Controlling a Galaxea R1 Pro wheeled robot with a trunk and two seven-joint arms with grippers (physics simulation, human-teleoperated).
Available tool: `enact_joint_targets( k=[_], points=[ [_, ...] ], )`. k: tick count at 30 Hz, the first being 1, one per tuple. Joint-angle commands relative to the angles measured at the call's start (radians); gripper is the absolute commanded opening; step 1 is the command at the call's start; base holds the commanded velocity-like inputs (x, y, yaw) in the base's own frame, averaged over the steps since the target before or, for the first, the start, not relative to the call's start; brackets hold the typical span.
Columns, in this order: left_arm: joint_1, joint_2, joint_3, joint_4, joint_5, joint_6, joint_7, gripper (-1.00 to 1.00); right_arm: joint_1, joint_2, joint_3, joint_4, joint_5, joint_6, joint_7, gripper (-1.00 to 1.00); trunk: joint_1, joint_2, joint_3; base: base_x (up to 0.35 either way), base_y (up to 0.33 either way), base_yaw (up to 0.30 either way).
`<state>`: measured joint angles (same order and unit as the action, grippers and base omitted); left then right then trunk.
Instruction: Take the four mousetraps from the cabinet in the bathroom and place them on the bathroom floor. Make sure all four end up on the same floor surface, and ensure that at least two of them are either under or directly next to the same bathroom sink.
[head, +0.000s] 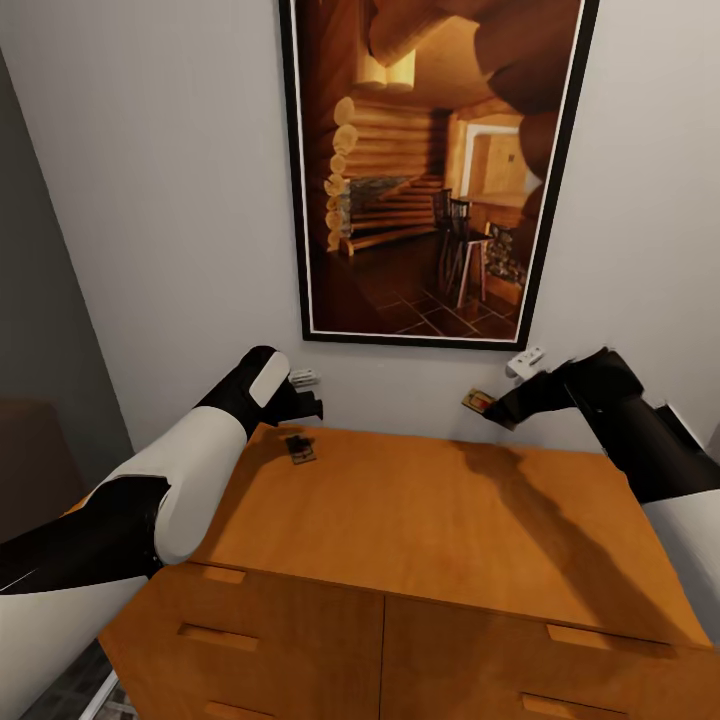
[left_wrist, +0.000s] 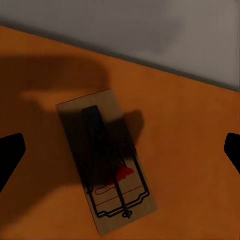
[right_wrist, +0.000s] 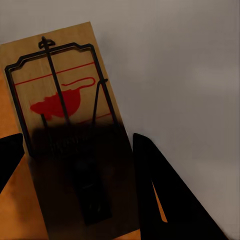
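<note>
Two mousetraps show. One trap (head: 299, 448) lies flat on the cabinet (head: 430, 520) top, near its back left corner, just inside the back edge; in my left wrist view this trap (left_wrist: 106, 161) is a tan board with dark wire parts and a red spot, resting in shadow on the orange-brown wood. My left claw (head: 305, 393) hangs above that corner, just behind the trap and clear of it; its fingers (left_wrist: 11, 155) stand wide apart at either side of the board, so the claw is open and holds nothing.

The second trap (head: 478, 402) is off the cabinet, raised above its back edge toward the right and close to the wall (head: 150, 200). My right claw (head: 497, 408) has it gripped: in my right wrist view the board (right_wrist: 60, 115) sits between the two dark fingers (right_wrist: 160, 190), its red-marked end sticking out past the fingertips, tilted against the grey wall.

The cabinet has a smooth flat top and drawer fronts (head: 250, 640) with slab pulls along its near side. A framed picture (head: 435, 170) of a log interior hangs on the wall behind it.
</note>
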<state>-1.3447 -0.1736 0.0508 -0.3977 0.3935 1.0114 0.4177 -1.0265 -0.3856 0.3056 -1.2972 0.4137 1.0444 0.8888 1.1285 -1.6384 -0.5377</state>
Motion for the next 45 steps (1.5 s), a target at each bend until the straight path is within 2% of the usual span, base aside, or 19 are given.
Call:
enact_joint_targets(
  k=[1, 7, 12, 20, 21, 24, 28, 34, 45],
  points=[
    [-0.001, -0.001, 0.005, -0.001, 0.007, 0.003, 0.009, 1.0, 0.01, -0.001, 0.001, -0.02, 0.011, 0.003, 0.01, -1.0, 0.0, -0.001, -0.001, 0.0, 0.0, 0.0],
    [-0.001, -0.001, 0.005, -0.001, 0.007, 0.003, 0.008, 1.0, 0.092, -0.003, 0.001, -0.082, 0.009, 0.003, 0.031, -1.0, 0.0, -0.001, -0.001, 0.0, 0.0, 0.0],
    [-0.001, -0.001, 0.006, -0.001, 0.007, 0.003, 0.008, 1.0, 0.112, -0.016, 0.0, -0.092, 0.008, 0.003, 0.048, -1.0, 0.0, -0.001, -0.001, 0.0, 0.0, 0.0],
    [-0.001, -0.001, 0.005, -0.001, 0.007, 0.002, 0.007, 1.0, 0.118, -0.085, -0.002, -0.108, 0.009, 0.003, 0.145, -1.0, 0.0, -0.001, -0.001, 0.0, 0.0, 0.0],
    [-0.001, -0.001, 0.006, -0.001, 0.007, 0.002, 0.007, 1.0, 0.118, -0.102, -0.003, -0.109, 0.009, 0.003, 0.162, -1.0, 0.0, -0.001, -0.001, 0.0, 0.0, 0.0],
    [-0.001, -0.001, 0.006, -0.001, 0.007, 0.003, 0.007, 1.0, 0.118, -0.135, -0.005, -0.11, 0.009, 0.003, 0.181, -1.0, 0.0, -0.001, -0.001, 0.0, 0.0, 0.0],
    [-0.001, -0.001, 0.005, -0.001, 0.007, 0.003, 0.007, 1.0, 0.118, -0.16, -0.007, -0.11, 0.011, 0.003, 0.19, -1.0, 0.0, -0.001, -0.001, 0.0, 0.0, 0.0],
    [-0.001, -0.001, 0.005, -0.001, 0.007, 0.004, 0.013, 1.0, 0.118, -0.173, -0.009, -0.11, 0.014, 0.003, 0.193, -1.0, 0.0, -0.001, -0.001, 0.0, 0.0, 0.0],
    [-0.001, -0.001, 0.006, 0.002, 0.006, 0.004, 0.015, 1.0, 0.118, -0.173, -0.009, -0.109, 0.014, 0.003, 0.194, -1.0, 0.0, -0.001, -0.001, 0.0, 0.0, 0.0]
  ],
)
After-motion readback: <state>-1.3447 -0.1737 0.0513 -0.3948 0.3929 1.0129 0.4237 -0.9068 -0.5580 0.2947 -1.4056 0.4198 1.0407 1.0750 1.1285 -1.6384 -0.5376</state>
